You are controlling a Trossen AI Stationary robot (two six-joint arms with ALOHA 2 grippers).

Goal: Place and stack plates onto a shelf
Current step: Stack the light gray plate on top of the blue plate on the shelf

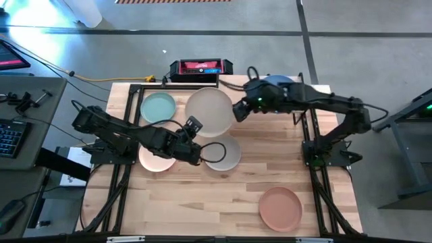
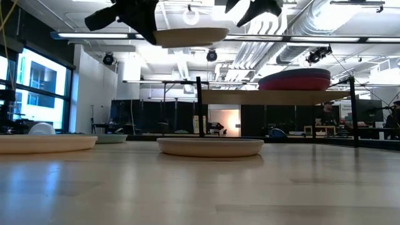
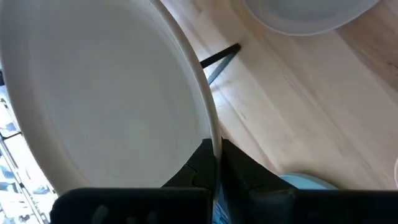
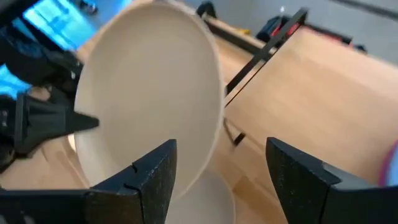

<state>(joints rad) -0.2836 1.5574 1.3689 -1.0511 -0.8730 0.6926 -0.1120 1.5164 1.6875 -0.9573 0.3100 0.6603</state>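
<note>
My left gripper point(image 1: 196, 130) is shut on the cream-white plate point(image 1: 209, 110), held in the air above the table; it also shows in the low view point(image 2: 190, 36). My right gripper point(image 4: 217, 180) is open at the plate's right rim point(image 1: 233, 111), with no touch showing. The grey plate point(image 1: 228, 155), teal plate point(image 1: 158, 108), peach-pink plate point(image 1: 152, 162) and terracotta plate point(image 1: 280, 208) lie flat on the table. The shelf point(image 2: 281, 97) at the far right carries a stack of plates with a magenta one showing point(image 2: 294, 80). A blue plate point(image 1: 277, 79) shows under my right arm. My left gripper pinches the cream-white plate's rim point(image 3: 215, 146) between its two fingers, on the plate's near-left side. One finger lies on the plate's upper face and one under it. The fingers come slanting down from the table's left. The plate is lifted clear and about level.
Black frame posts point(image 1: 314, 135) stand at both sides of the table. A black and red device point(image 1: 200, 67) sits beyond the far edge. Bare wood lies in the near middle of the table point(image 1: 202, 202).
</note>
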